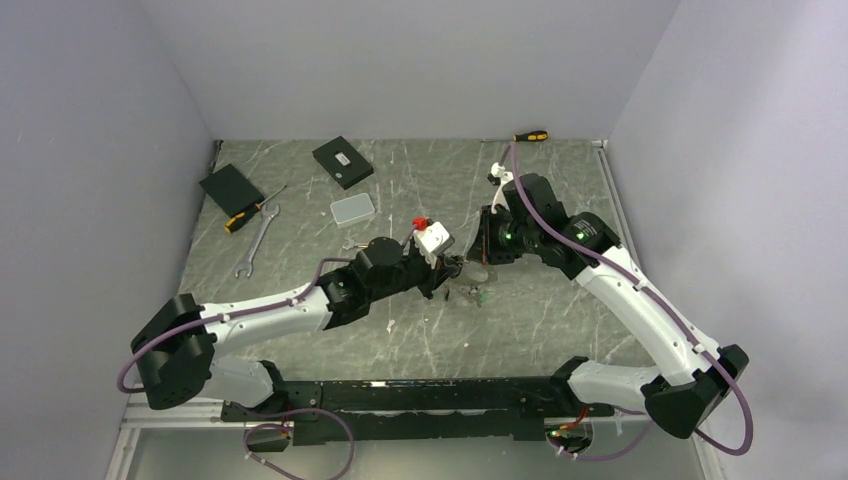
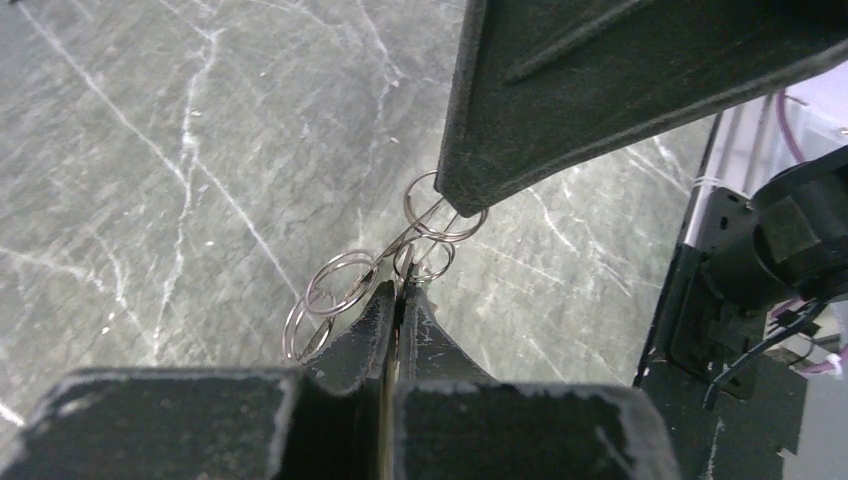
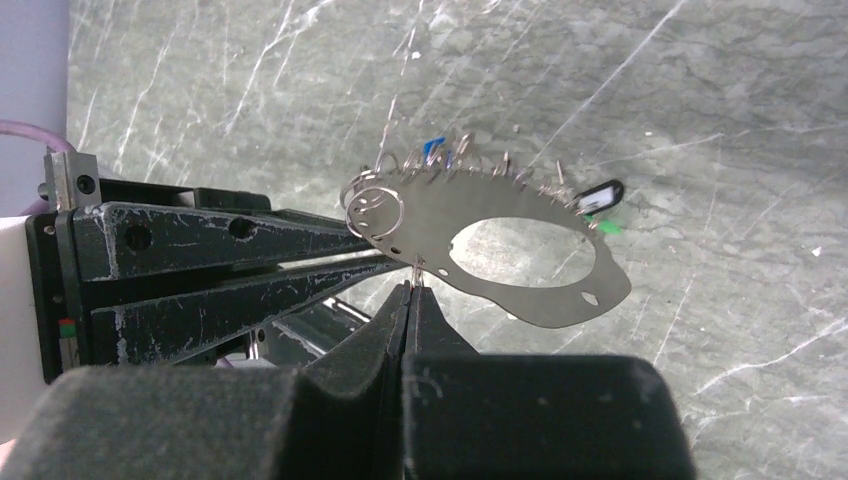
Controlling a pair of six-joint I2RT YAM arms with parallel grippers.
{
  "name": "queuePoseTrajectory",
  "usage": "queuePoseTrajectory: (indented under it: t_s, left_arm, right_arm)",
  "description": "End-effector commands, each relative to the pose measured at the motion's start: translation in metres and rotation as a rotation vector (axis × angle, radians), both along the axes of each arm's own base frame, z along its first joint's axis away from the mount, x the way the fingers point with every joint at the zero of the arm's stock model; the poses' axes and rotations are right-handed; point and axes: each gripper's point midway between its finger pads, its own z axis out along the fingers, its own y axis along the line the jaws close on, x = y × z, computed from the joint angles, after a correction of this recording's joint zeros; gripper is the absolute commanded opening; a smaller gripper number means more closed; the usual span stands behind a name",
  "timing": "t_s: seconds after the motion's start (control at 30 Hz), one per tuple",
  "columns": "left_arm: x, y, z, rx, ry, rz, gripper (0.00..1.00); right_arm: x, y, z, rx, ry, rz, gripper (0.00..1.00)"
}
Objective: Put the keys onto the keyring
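Keyring [image 3: 520, 295]: flat dark-grey plate w/ oval cut-out, held off the table [image 1: 560, 200], small ring at its near edge pinched between the right gripper [image 3: 410, 285] fingertips, pads pressed together on it. Keys [image 3: 480, 165] fringed along the plate edge farthest from that gripper, hung on small rings through edge holes. Blue tags [image 3: 432, 148] at the far-left part, black-and-white tag [image 3: 600, 195] and green tag [image 3: 605, 227] at the far right. Cluster of silver split rings [image 3: 375, 205] at the plate's left end, just above the black fingers of the left gripper [image 2: 400, 290], which reaches in from the left under the plate. In left wrist view, fingertips closed tight w/ one ring of that cluster caught at the tips, more linked rings trailing off to the left of them. Dark slab directly ahead and above those tips, rings hanging at its corner; can't tell if plate or other finger. From top view both grippers meet tip to tip mid-table, keyring a small grey plate there. Further out, behind the left arm: silver wrench [image 1: 257, 245], yellow-handled screwdriver [image 1: 250, 212] beside it.
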Motion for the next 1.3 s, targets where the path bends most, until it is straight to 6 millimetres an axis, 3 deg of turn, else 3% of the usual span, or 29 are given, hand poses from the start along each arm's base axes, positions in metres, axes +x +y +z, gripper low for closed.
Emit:
queuePoseTrajectory:
  t_s: [0.0,0.2,0.3,0.4,0.53,0.73,0.83,0.97,1.27]
  left_arm:
    - [0.019,0.028,-0.014,0.146,-0.047,0.130,0.00]
    - [0.023,0.033,-0.006,0.177,-0.093,0.145,0.01]
    - [0.016,0.035,-0.008,0.233,-0.106,0.092,0.08]
    - [0.003,0.039,-0.007,0.271,-0.112,0.018,0.25]
    - [-0.021,0.048,-0.005,0.281,-0.108,-0.067,0.59]
    - [-0.041,0.072,0.038,0.106,-0.163,-0.043,0.81]
    - [-0.043,0.083,0.054,0.018,-0.227,-0.010,0.97]
    - [-0.039,0.077,0.056,-0.037,-0.270,-0.003,1.00]
    - [-0.027,0.038,0.062,-0.053,-0.335,-0.075,0.99]
  right_arm:
    - [-0.005,0.006,0.032,0.054,-0.053,0.091,0.00]
    - [-0.014,0.013,0.022,0.068,-0.001,0.149,0.00]
    - [-0.012,0.012,0.019,0.062,-0.002,0.143,0.00]
    - [-0.006,0.011,0.020,0.055,-0.017,0.118,0.00]
    - [0.003,0.009,0.021,0.044,-0.033,0.080,0.00]
    - [0.007,0.009,0.016,0.030,-0.030,0.069,0.00]
    - [0.006,0.010,0.013,0.031,-0.022,0.078,0.00]
    - [0.005,0.012,0.014,0.046,-0.028,0.086,0.00]
    - [-0.007,0.019,0.023,0.103,-0.056,0.155,0.00]
